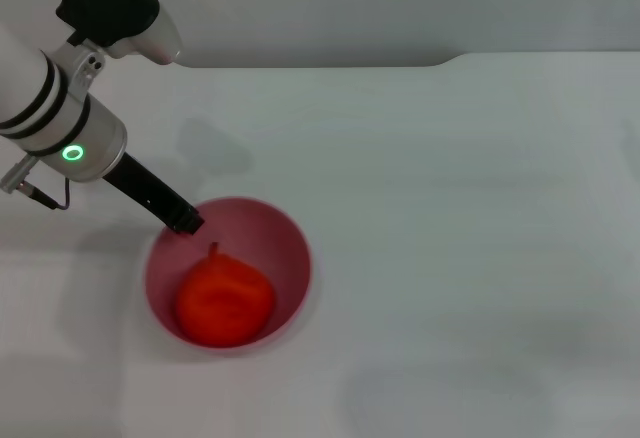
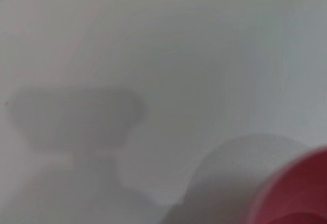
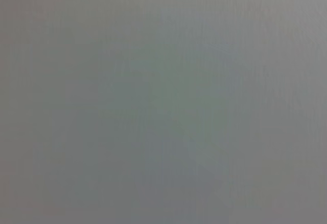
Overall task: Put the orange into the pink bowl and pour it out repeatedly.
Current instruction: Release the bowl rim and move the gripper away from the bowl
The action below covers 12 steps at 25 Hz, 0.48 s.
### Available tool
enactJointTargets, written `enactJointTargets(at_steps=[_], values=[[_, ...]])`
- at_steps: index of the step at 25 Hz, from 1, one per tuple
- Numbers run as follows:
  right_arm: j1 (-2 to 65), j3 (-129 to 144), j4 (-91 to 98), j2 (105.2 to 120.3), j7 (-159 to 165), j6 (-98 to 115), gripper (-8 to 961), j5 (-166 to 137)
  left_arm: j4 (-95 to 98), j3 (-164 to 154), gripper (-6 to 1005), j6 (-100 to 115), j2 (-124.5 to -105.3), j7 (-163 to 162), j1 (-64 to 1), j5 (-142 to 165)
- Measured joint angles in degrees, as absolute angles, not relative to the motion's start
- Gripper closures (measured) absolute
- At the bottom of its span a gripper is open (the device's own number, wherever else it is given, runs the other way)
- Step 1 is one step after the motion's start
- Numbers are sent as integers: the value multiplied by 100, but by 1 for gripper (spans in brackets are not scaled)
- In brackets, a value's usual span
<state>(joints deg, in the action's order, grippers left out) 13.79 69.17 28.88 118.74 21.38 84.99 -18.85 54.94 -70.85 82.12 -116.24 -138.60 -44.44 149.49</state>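
From the head view, a wide white surface [image 1: 450, 208] fills most of the picture. Its far edge meets a pale grey wall along the top. The pink bowl [image 1: 291, 244] stands on the surface near the front left. The orange [image 1: 225, 301] lies inside the bowl, with its little stem pointing to the far side. The left gripper [image 1: 187, 222] reaches down from the left, and its dark tip is at the bowl's far left rim. It is not clear if the jaws are open, closed or holding the rim. The right arm is not seen.

From the left wrist view, the white surface [image 2: 179, 55] has soft grey shadows on it. A bit of the pink bowl [image 2: 299, 193] shows in one corner.

The right wrist view shows only plain grey.
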Motion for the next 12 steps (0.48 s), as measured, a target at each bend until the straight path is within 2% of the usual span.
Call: enactJointTargets(at_steps=[5,12], values=[[1380,6917,2852,11874,2145,8499,419,-1877,5504,-7085,902,8189,-11640,-13853,-4458,14951],[1396,6917,2784,11874,2163,8463,419,-1877,5777,-6919,605,8202,-11688,-13772,-4491,14918]])
